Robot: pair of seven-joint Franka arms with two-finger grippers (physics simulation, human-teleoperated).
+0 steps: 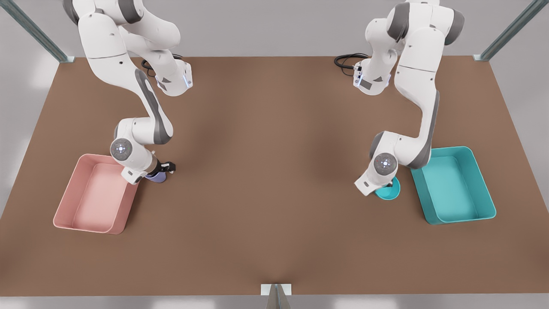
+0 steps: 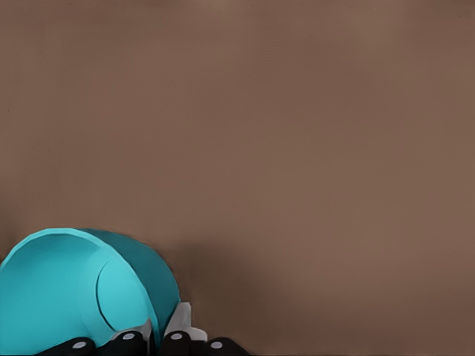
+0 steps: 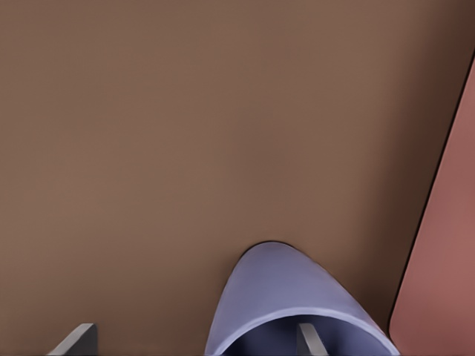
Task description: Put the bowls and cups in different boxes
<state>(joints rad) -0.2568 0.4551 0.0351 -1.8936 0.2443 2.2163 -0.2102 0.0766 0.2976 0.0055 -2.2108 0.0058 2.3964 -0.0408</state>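
Note:
The teal bowl [image 1: 388, 191] is just off the teal box [image 1: 454, 184], on the side toward the table's middle, at the front view's right. My left gripper [image 1: 389, 185] is shut on its rim; in the left wrist view the bowl [image 2: 82, 289] appears tilted, its wall pinched between the fingers [image 2: 130, 340]. At the front view's left, the lavender cup [image 1: 156, 177] stands beside the pink box [image 1: 92, 193]. My right gripper [image 1: 165, 168] is open over it. One finger [image 3: 308, 337] is inside the cup [image 3: 286, 297] and the other [image 3: 74, 340] is well outside it.
The brown table [image 1: 274, 171] stretches wide between the two boxes. Black cables [image 1: 347, 60] lie near the arm base at the back. A pink box corner [image 3: 445, 259] sits close beside the cup.

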